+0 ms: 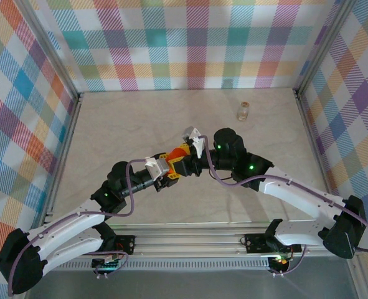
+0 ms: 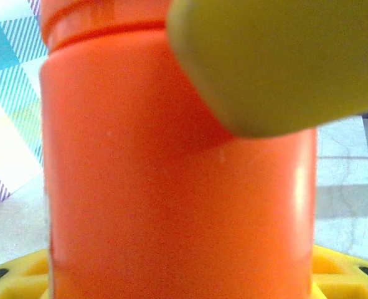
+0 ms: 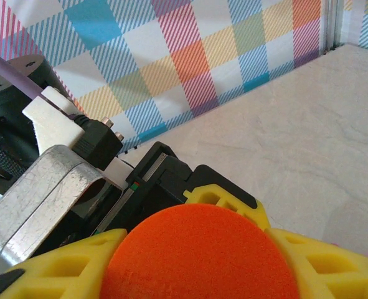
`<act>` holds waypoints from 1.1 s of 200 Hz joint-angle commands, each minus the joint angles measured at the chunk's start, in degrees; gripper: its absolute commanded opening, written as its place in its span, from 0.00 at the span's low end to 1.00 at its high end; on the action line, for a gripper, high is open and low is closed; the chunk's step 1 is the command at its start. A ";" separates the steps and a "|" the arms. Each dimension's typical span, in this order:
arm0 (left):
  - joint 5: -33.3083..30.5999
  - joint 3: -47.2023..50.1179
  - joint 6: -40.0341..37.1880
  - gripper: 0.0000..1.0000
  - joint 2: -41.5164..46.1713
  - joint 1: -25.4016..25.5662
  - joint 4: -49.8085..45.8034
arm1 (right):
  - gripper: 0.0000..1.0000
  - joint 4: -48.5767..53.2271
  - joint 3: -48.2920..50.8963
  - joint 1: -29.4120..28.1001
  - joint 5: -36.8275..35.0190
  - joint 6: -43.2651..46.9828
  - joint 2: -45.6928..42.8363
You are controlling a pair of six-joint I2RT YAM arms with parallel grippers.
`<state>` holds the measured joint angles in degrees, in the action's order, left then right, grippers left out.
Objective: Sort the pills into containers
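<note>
Orange bottle [image 1: 179, 154] sits mid-frame in my overhead view, clamped by the left gripper [image 1: 172, 166], fingers partly closed. The right gripper [image 1: 193, 148] flanks its cap [image 3: 193, 255]; I cannot tell whether it grips.

Orange bottle [image 2: 171, 187] — smooth glossy plastic; table [image 1: 140, 118] — matt.

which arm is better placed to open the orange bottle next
Right, most likely. The right fingers flank the top of the orange bottle, facing it end-on, while the left fingers are clamped on its body, holding it steady.
</note>
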<state>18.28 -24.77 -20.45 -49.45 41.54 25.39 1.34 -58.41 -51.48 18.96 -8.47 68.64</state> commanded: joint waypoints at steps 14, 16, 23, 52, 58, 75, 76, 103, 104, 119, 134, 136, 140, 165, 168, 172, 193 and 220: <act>-2.01 -0.29 -0.05 0.71 1.28 0.14 2.43 | 0.28 1.27 -0.59 -0.38 -5.02 0.13 -0.67; -2.09 -0.23 -0.12 0.90 1.29 0.13 2.46 | 0.28 1.26 -0.50 -0.37 -5.52 0.12 -0.76; -2.41 -0.05 -0.20 1.00 1.59 0.12 2.37 | 0.26 1.18 -0.16 -0.42 -7.27 0.12 -1.16; -3.88 1.40 -0.13 1.00 3.33 0.20 2.14 | 0.24 2.80 0.19 -0.36 -15.91 2.21 -2.24; -4.48 1.84 -0.13 1.00 3.88 0.18 2.13 | 0.24 3.46 -0.07 -0.28 -18.06 3.22 -2.31; -6.77 3.24 -0.19 1.00 5.95 0.11 1.57 | 0.24 4.94 -0.59 0.12 -24.72 6.62 -2.39; -6.95 3.33 -0.20 1.00 6.12 0.12 1.49 | 0.24 5.01 -0.62 0.18 -25.14 6.84 -2.38; -12.47 6.43 0.86 1.00 11.03 0.12 0.73 | 0.24 5.84 -1.89 4.53 -33.36 12.32 0.68; -12.78 6.55 0.94 1.00 11.30 0.12 0.77 | 0.24 5.85 -1.93 4.85 -33.54 12.50 0.78; -18.75 8.23 4.00 1.00 14.73 0.17 0.62 | 0.24 5.46 -2.94 9.74 -34.19 13.58 4.50; -26.79 9.50 9.19 1.00 18.43 0.12 -0.01 | 0.24 3.03 -3.63 15.05 -33.06 13.65 8.50; -27.64 9.60 10.01 1.00 19.00 0.12 -0.21 | 0.24 2.54 -3.70 15.77 -32.86 13.63 9.03; -29.41 9.92 11.38 1.00 20.07 0.14 -0.54 | 0.24 1.69 -3.87 16.84 -32.62 13.64 10.02; -43.93 10.88 22.51 1.00 24.85 0.09 -7.36 | 0.25 -2.43 -7.24 22.84 -32.06 13.66 17.54; -45.90 10.89 24.20 1.00 25.17 0.12 -8.42 | 0.25 -2.81 -7.77 23.30 -32.06 13.66 18.63; -48.20 10.84 26.38 1.00 25.58 -0.04 -9.90 | 0.25 -3.29 -8.55 23.90 -32.04 15.10 19.99; -56.88 10.93 35.27 1.00 26.54 -0.64 -15.60 | 0.26 -3.46 -14.27 25.90 -32.22 16.94 28.01; -60.11 10.21 42.54 1.00 26.38 -1.70 -19.77 | 0.26 -3.29 -21.21 27.12 -32.29 17.79 37.00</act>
<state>-33.12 -14.76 11.16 -23.40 41.10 11.77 1.08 -73.80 -24.88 -13.34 6.96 100.53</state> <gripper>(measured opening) 0.996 0.446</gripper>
